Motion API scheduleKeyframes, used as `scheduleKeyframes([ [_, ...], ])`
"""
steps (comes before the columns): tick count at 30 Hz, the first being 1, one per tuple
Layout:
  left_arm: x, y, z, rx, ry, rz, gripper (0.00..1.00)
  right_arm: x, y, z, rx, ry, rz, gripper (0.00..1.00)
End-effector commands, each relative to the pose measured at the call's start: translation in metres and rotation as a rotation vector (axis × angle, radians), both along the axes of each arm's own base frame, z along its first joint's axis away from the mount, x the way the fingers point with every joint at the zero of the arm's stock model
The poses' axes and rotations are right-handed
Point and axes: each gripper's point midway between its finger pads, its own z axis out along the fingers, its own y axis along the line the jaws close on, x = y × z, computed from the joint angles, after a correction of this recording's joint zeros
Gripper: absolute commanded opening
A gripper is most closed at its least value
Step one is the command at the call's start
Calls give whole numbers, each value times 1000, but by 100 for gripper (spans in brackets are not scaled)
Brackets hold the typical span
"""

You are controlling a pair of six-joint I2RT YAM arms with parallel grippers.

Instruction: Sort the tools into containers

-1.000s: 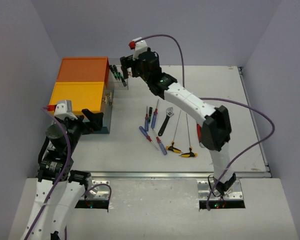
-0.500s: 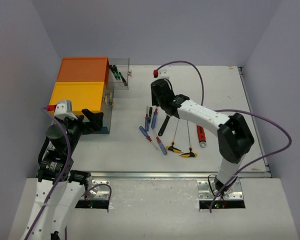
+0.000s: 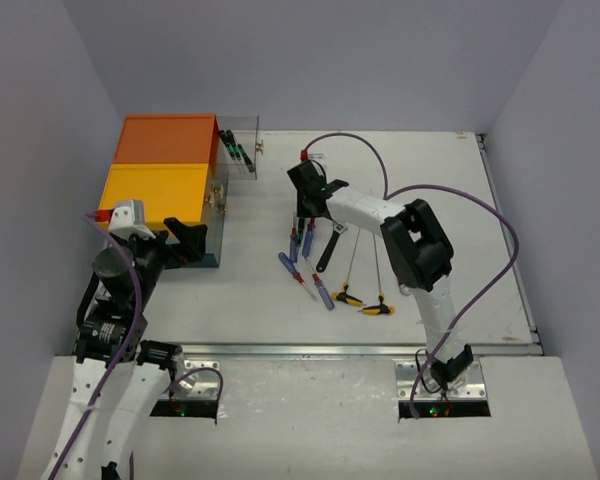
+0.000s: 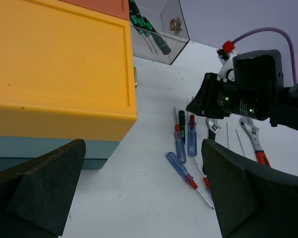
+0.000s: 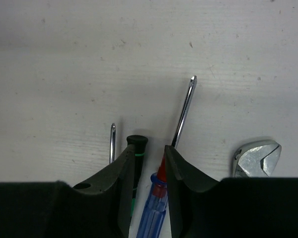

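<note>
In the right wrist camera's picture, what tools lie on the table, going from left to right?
thin metal tip → black-and-green screwdriver handle → blue screwdriver → wrench head

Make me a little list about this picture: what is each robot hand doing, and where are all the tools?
left gripper: open, empty, beside the yellow-topped box
right gripper: down at the table, jaws close together around a blue screwdriver and a black-and-green one; grip not certain
clear drawer: pulled out, green-handled screwdrivers inside
loose on table: other blue screwdrivers, wrench, two yellow T-handle keys
</note>
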Motion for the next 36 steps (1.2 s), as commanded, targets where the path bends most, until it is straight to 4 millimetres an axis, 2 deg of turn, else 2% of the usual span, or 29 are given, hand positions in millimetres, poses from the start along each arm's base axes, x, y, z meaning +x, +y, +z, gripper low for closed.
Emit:
scheduleKeyframes([
  [1,5,-4,6,-9,-25,-14,100,11,19,14,70,-25,-10,29],
  [7,5,-4,7,-9,-28,-13,100,11,24,8,69,-5,-5,27],
  [12,5,-4,7,-9,-28,-13,100,5,20,-2,56,20,-19,26],
  [15,5,-4,7,-9,-30,-13,100,-1,16,-11,60,39,-31,26],
  [19,4,-4,9,-10,-37,-13,100,-15,15,-32,64,90,-38,26],
  [25,3,-4,9,-10,-37,-13,100,-22,5,-46,25,113,-73,24],
  [27,3,-4,9,-10,-38,-12,100,-23,1,-44,26,105,-88,14],
  [30,3,-4,10,-10,-38,-13,100,-21,1,-29,43,76,-86,9],
  [36,4,-4,9,-10,-38,-13,100,-15,7,28,110,-20,-57,8],
])
